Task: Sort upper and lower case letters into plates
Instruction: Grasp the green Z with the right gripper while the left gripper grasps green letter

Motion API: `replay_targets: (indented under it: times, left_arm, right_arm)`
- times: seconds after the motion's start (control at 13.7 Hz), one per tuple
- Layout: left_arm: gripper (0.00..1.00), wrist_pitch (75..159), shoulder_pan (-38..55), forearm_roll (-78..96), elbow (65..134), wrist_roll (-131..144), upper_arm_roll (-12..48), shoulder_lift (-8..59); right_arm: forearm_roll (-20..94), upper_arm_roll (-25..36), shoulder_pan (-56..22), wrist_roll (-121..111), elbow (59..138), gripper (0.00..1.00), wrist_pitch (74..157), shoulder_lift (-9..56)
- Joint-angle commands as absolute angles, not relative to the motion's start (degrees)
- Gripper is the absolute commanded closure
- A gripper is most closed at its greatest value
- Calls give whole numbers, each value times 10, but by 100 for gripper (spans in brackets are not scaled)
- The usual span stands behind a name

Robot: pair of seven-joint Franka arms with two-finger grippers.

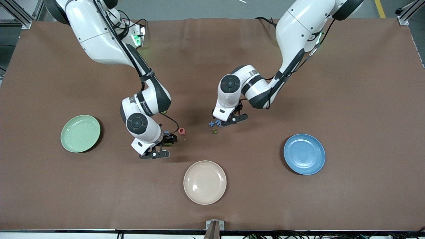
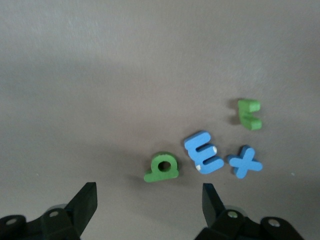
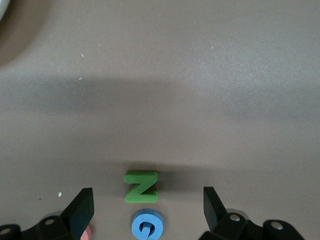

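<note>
Right claw (image 1: 165,145) sits low over the middle of the desk, fingers spread wide with nothing between them; in its wrist view a green Z (image 3: 141,186) and a blue G (image 3: 147,225) lie in the gap, and a sliver of a red Q (image 1: 181,130) shows by one fingertip. Risk: Z and G almost touch, so closing here could pinch both or flick one away, and the spread fingers may nudge the Q. Left claw (image 1: 229,120) is also low and open, empty, over the second cluster toward the left arm's end: green p-shaped letter (image 2: 162,167), blue E (image 2: 202,152), blue x (image 2: 245,162), one more green piece (image 2: 249,114) I can't read. E and x touch, p sits just beside the E, so a grab could take a neighbour along. The p could be read as a d when turned, and x looks the same in both cases, so mis-sorting is likely. Green plate (image 1: 80,133) is toward the right arm's edge of the desk, blue plate (image 1: 304,153) toward the left arm's edge, both empty. Beige plate (image 1: 205,182) sits between them by the front edge, closest to both clusters, so a careless drop could land there. Both arms work close together mid-desk, so there is collision risk if they move at once.
</note>
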State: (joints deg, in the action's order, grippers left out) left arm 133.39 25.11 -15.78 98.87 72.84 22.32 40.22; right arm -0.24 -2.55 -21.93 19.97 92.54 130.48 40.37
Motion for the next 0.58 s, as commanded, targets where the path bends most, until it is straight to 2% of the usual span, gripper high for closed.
replay_targets:
  times: [0.0,0.29,0.51]
  left_arm:
    - [7,1336,257,-171,996,748,221,404]
    - [7,1337,258,-171,1006,760,221,412]
    - [7,1337,265,-170,1002,763,221,425]
  right_arm:
    - [5,-24,-224,199,920,14,1317,416]
    - [1,-24,-224,196,919,29,1329,427]
    - [1,-24,-227,196,918,30,1343,439]
